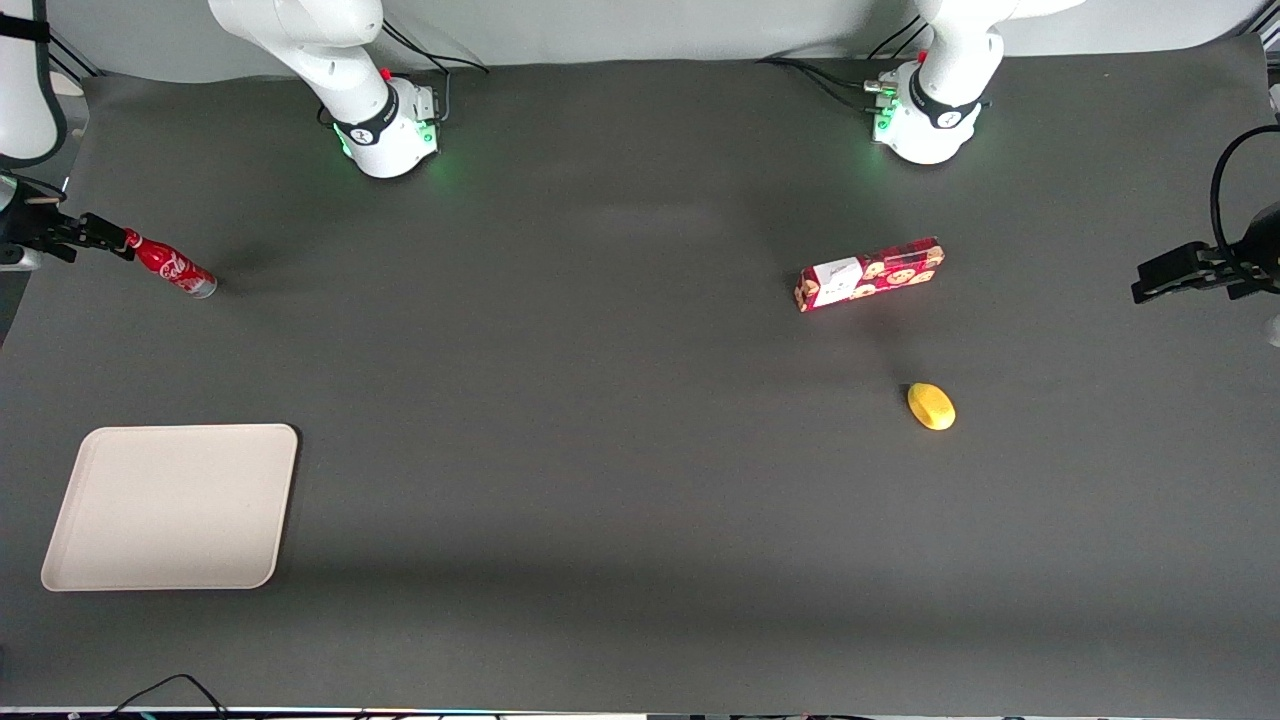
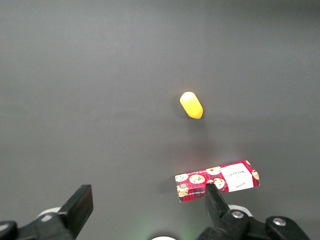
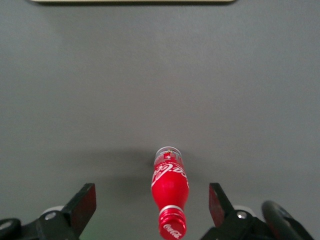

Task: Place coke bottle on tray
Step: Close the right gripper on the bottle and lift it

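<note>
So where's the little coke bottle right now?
The coke bottle stands at the working arm's end of the table, below the open gripper jaws, farther from the camera than the tray.

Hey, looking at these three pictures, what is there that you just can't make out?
- Tray: in the right wrist view only a thin strip of its rim shows, cut by the picture edge.
- Coke bottle: whether it stands or leans cannot be told from the front view.
- Gripper: open above the bottle's cap end in the right wrist view; the gap between them is unclear.
- Snack box: partly covered by a parked finger in the left wrist view.
</note>
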Robot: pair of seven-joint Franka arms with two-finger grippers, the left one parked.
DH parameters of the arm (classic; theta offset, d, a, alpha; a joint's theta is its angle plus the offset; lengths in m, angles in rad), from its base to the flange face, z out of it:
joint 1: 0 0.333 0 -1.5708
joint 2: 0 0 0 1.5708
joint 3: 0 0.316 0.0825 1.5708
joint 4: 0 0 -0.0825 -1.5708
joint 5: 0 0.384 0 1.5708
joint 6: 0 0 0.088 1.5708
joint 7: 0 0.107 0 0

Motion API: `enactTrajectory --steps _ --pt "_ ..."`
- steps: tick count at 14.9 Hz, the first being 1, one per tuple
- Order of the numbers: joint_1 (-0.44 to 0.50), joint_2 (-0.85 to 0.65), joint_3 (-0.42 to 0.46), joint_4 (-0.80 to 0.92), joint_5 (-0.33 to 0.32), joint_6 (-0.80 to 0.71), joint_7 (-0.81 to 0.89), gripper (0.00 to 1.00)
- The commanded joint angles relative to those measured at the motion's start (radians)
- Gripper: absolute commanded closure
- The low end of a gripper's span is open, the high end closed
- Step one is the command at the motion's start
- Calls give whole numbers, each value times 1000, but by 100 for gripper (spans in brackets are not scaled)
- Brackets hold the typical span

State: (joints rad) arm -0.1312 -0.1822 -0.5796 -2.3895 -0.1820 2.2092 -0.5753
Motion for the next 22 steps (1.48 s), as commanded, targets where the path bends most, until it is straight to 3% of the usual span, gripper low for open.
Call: enactTrajectory --steps 1,12,14,16,18,22 --pt "-11 -39 -66 -92 -40 105 -61 0" --pt "-11 -19 -151 -188 -40 234 -86 0" --pt "-13 -13 -155 -189 -40 239 -100 6" --pt "-14 -8 -155 -188 -40 242 -100 22" --pt "-21 -6 -155 -188 -40 247 -100 53" --pt "-21 -2 -155 -188 -39 247 -97 99"
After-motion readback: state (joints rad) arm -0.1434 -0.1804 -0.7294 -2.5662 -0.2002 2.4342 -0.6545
